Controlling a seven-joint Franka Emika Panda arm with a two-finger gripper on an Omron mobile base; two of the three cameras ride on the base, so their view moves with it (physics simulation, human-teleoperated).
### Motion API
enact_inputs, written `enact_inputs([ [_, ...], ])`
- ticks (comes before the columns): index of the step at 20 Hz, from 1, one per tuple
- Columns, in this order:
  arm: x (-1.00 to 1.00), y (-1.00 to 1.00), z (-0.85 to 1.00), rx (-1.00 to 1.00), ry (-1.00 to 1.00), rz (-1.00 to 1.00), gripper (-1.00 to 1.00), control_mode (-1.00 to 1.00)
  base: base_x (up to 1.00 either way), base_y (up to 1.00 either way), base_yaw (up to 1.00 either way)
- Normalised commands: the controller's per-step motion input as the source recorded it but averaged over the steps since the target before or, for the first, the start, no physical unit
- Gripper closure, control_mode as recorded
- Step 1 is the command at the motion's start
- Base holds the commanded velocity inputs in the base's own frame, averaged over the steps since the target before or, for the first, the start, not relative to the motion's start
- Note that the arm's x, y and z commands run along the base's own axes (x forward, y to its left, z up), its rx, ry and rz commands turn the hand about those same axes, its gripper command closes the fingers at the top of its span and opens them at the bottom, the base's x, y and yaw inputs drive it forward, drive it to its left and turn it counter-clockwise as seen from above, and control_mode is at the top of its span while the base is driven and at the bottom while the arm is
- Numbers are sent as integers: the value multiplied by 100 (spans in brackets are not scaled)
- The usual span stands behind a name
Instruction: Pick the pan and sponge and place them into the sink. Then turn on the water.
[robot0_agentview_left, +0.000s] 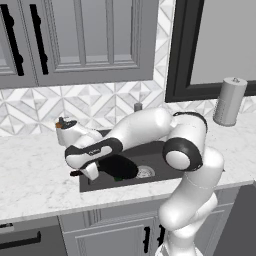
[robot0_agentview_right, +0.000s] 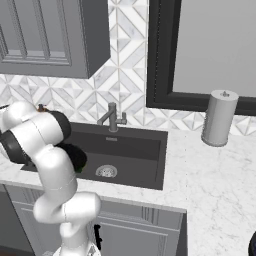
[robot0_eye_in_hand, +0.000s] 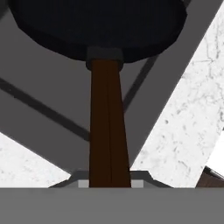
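The gripper (robot0_agentview_left: 90, 172) is clamped on the pan's (robot0_eye_in_hand: 96, 26) reddish-brown handle, holding the black pan over the left part of the sink (robot0_agentview_right: 145, 150), near the silver drain (robot0_agentview_right: 106, 171), with the faucet (robot0_agentview_right: 113, 118) behind the basin.

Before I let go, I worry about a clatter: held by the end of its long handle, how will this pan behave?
The pan looks rigid, so it should not flex. Its broad round body sits far out along the thin handle, so it will probably droop or twist in the fingers. The smooth handle may also slip. It hangs over the sink, so a drop would likely land inside.
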Motion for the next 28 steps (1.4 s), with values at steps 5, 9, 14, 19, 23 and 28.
enact_inputs([
  [5,26,-38,0,-18,0,-8,100,-100,0,0,0],
  [9,24,-42,0,-20,0,-7,100,-100,0,0,0],
  [14,21,-51,0,-21,2,-9,100,-100,0,0,0],
  [19,23,-58,0,-15,3,-11,100,-100,0,0,0],
  [23,27,-56,-1,-8,2,-12,100,-100,0,0,0],
  [28,27,-33,-15,-1,0,-6,100,-100,0,0,0],
])
